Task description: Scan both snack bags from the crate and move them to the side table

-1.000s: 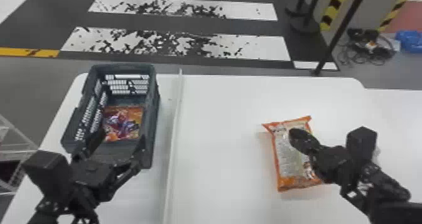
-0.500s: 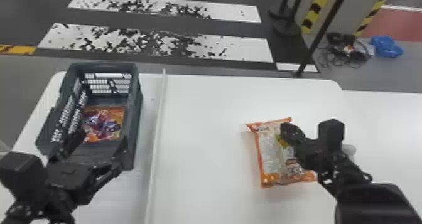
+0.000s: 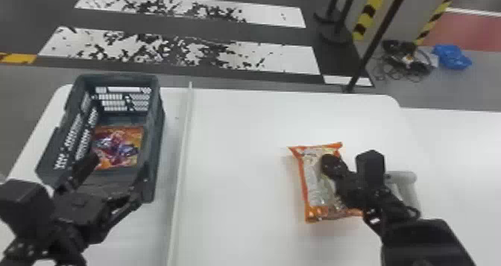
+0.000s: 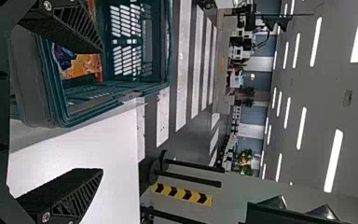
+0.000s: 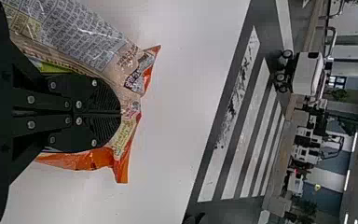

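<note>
Glossy plastic snack bag (image 3: pixel 317 179); smooth matt tabletop (image 3: pixel 238 142).

White-striped dark floor (image 3: pixel 167 26), ceiling strip lights (image 4: pixel 333 161)

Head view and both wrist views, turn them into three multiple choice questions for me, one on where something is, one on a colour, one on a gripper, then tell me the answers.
1. Where is the snack bag with purple in its print?
A) Inside the crate
B) Beside the crate
C) Underneath the crate

2. What colour are the corners of the bag at the right gripper?
A) Blue
B) Black
C) Orange

3. How is the left gripper?
A) Shut
B) Open
C) Clamped on a bag

Answers:
1. A, the crate's walls surround it.
2. C, its orange corners show in the head view.
3. B, its fingers stand well apart.
</note>
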